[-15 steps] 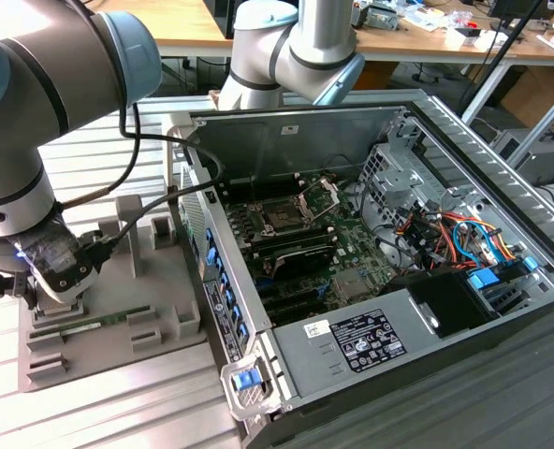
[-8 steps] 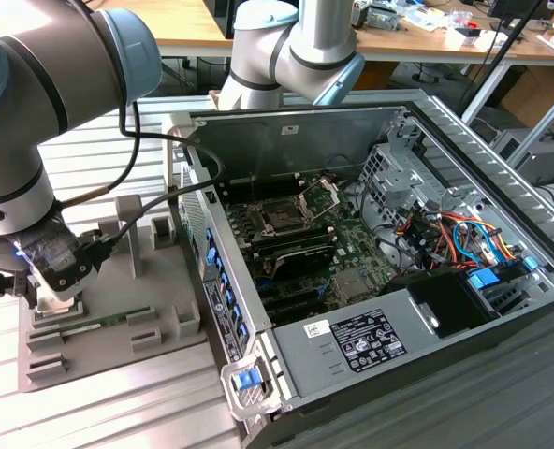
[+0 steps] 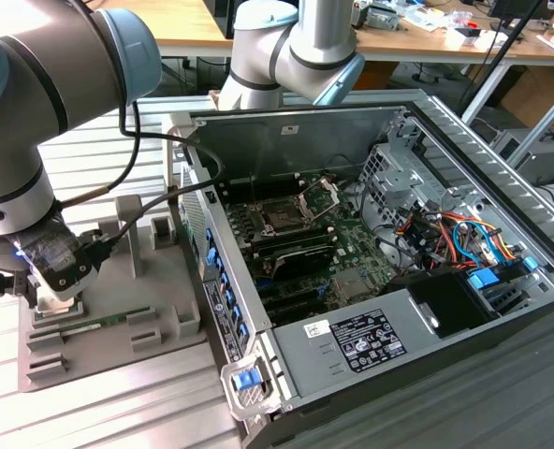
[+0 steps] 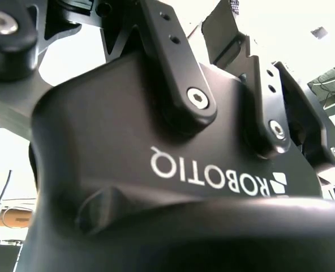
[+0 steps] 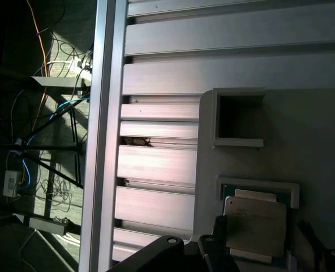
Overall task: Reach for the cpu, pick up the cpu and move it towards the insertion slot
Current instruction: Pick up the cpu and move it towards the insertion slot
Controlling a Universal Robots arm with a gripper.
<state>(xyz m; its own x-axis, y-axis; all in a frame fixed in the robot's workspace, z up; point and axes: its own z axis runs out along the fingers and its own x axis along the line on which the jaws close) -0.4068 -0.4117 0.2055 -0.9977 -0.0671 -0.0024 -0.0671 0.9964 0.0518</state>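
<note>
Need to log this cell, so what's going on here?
A robot arm holds its tool low over the grey plastic tray at the exterior view's left, beside an open computer case. In the first wrist view the tool is right at the small, pale silver square cpu chip, which lies flat in a tray recess, not yet lifted. The square, silver-framed insertion slot sits on the green motherboard inside the case.

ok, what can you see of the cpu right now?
The cpu is a thin square chip with a pale silver-beige metal lid and a green edge showing under it. It lies flat in a raised-rim recess of the grey tray. The partly closed gripper straddles it, a dark finger at either side; contact is unclear.
</note>
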